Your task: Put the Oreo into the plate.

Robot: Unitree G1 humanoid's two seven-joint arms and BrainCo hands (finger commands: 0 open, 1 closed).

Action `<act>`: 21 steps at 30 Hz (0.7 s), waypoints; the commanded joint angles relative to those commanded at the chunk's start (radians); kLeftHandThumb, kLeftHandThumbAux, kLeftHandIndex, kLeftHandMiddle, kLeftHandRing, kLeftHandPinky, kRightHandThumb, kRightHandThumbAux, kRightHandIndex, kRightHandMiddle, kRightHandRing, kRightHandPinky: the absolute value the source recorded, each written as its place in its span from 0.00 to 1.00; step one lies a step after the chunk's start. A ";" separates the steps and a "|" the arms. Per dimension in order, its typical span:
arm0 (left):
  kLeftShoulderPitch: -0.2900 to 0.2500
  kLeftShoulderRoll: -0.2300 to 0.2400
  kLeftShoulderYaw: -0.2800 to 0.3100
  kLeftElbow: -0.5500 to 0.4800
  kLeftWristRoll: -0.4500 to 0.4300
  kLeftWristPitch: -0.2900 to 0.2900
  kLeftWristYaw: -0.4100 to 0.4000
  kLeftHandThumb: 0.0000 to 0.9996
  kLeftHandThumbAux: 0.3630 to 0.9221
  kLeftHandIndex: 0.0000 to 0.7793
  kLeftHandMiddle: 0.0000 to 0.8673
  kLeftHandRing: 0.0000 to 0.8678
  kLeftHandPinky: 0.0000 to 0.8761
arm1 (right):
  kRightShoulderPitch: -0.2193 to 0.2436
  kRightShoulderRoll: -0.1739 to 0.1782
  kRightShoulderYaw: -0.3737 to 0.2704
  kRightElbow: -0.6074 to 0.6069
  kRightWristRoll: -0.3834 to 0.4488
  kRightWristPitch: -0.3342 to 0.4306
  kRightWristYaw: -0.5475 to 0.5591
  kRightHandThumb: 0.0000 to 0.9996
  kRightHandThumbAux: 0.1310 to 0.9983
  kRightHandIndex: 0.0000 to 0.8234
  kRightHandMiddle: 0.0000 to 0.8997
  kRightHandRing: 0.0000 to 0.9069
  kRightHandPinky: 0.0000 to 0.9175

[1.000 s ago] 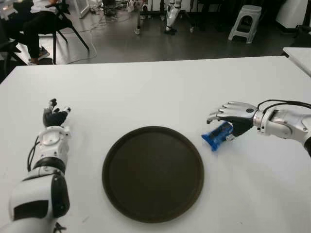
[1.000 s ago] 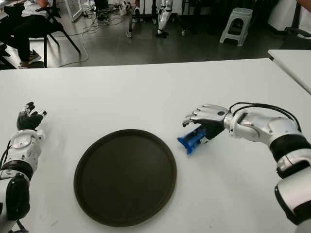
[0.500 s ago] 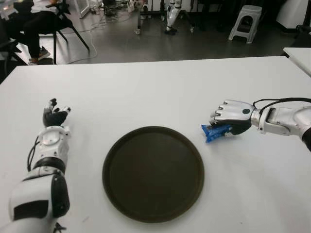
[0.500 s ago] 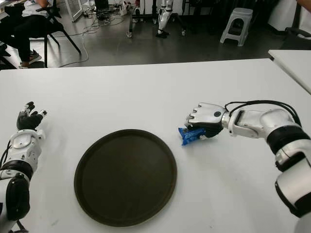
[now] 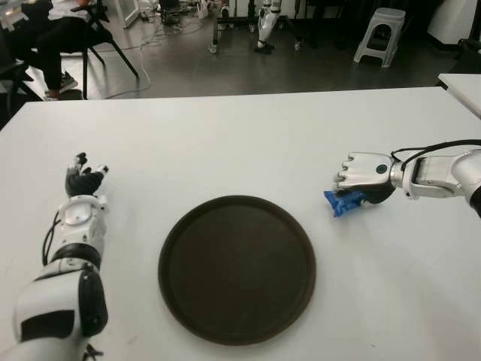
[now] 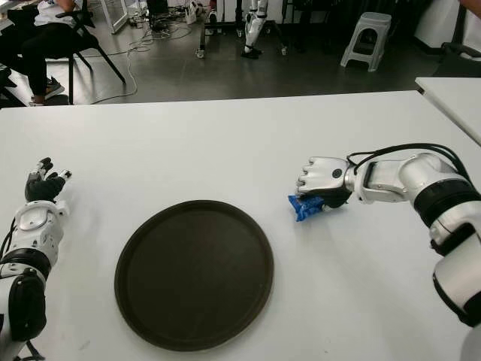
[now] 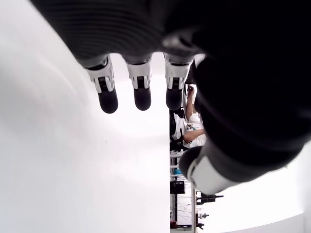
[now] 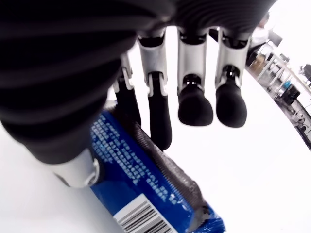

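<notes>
The Oreo is a blue packet point(image 5: 337, 204) lying on the white table point(image 5: 225, 143), a short way right of the round dark plate point(image 5: 237, 267). My right hand point(image 5: 359, 183) sits on top of it with its fingers curled down. In the right wrist view two fingers point(image 8: 158, 116) and the thumb press on the packet point(image 8: 146, 189), while two other fingertips hang free past it. The plate holds nothing. My left hand point(image 5: 84, 177) shows at the table's left side, left of the plate, fingers point(image 7: 141, 92) relaxed and holding nothing.
A second white table point(image 5: 462, 86) pokes in at the far right. Beyond the table's far edge are a seated person point(image 5: 52, 37), chairs and a grey stool point(image 5: 379, 34) on the floor.
My right hand came down over the packet and its fingers curled onto it. Hand and packet have since shifted a little to the right, away from the plate. The left hand has not moved.
</notes>
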 joint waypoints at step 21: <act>0.001 0.001 -0.009 0.002 0.016 -0.001 0.007 0.00 0.80 0.00 0.00 0.01 0.05 | 0.012 -0.005 -0.032 -0.007 0.056 -0.003 0.026 0.70 0.68 0.52 0.81 0.78 0.61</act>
